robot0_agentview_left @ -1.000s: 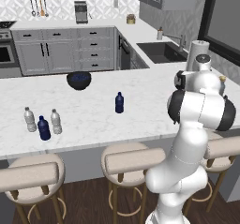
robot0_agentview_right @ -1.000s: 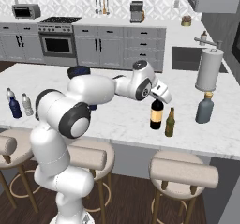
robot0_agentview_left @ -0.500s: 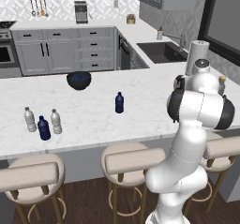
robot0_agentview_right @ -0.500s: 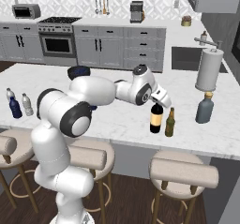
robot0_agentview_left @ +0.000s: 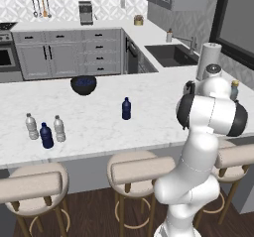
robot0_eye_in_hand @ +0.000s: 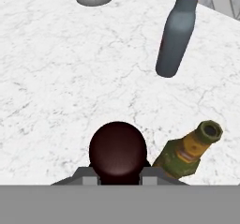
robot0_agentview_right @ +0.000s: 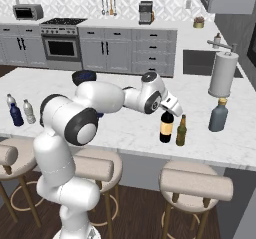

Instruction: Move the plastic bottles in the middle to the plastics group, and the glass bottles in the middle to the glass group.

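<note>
Three small bottles (robot0_agentview_left: 45, 131), two clear and one dark blue, stand close together at the left of the table (robot0_agentview_left: 99, 119) in your left base view; a lone dark blue bottle (robot0_agentview_left: 126, 108) stands mid-table, with a dark bowl (robot0_agentview_left: 83, 84) behind it. In your right base view the pincer (robot0_agentview_right: 167, 114) sits closed on the neck of the black wine bottle (robot0_agentview_right: 166, 128), which stands upright on the table just beside the amber beer bottle (robot0_agentview_right: 181, 131). The grey-blue bottle (robot0_agentview_right: 218, 116) stands near them to the right, in front of a paper towel roll (robot0_agentview_right: 222, 74). In your hand view you look down on the wine bottle's dark top (robot0_eye_in_hand: 117, 149) between the fingertips, the amber bottle right beside it and the grey-blue one beyond
</note>
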Motion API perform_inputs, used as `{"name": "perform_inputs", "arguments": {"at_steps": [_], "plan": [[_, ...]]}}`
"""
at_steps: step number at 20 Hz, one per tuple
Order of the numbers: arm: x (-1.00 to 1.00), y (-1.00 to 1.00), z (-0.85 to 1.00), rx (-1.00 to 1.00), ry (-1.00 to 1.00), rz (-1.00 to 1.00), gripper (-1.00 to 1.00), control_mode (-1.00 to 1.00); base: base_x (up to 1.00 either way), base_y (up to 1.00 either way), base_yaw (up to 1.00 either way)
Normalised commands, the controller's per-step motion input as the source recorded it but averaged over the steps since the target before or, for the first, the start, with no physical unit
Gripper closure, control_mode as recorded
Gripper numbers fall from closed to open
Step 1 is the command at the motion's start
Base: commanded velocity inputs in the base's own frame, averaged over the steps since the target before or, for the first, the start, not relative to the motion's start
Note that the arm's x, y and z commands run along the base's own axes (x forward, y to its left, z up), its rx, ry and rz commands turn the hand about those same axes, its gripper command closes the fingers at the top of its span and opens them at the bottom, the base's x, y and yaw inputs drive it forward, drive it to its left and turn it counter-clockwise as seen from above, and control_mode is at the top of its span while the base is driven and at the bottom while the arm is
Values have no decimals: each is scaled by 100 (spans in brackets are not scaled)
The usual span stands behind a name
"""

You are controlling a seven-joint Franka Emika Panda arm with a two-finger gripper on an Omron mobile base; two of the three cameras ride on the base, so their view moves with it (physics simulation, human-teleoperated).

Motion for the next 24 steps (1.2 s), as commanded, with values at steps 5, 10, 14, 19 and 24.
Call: {"name": "perform_inputs", "arguments": {"at_steps": [5, 10, 14, 19, 24], "plan": [[0, 0, 0, 0, -10, 0, 100, -100, 0, 0, 0], [0, 0, 0, 0, -1, 0, 100, -100, 0, 0, 0], [0, 0, 0, 0, 0, 0, 100, -100, 0, 0, 0], [0, 0, 0, 0, 0, 0, -100, -100, 0, 0, 0], [0, 0, 0, 0, 0, 0, -100, -100, 0, 0, 0]]}}
